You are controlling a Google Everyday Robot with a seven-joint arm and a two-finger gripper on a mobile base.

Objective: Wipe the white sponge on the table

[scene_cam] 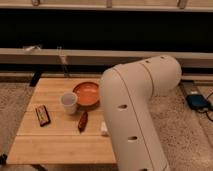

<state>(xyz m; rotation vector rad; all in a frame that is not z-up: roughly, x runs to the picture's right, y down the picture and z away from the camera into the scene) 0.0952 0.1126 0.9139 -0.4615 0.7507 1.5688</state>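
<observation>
Arm [135,115] hides the gripper jaws, state untellable; white sponge [104,129] seemingly lies beside it on the table [55,145].

Bulky white arm [132,107], rounded elbow, approx. three dark holes; gripper unseen.

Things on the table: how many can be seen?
5: bowl at the back, cup left of it, dark bar far left, brown packet centre, sponge beside the arm, which may hide more. Gripper unseen.
</observation>
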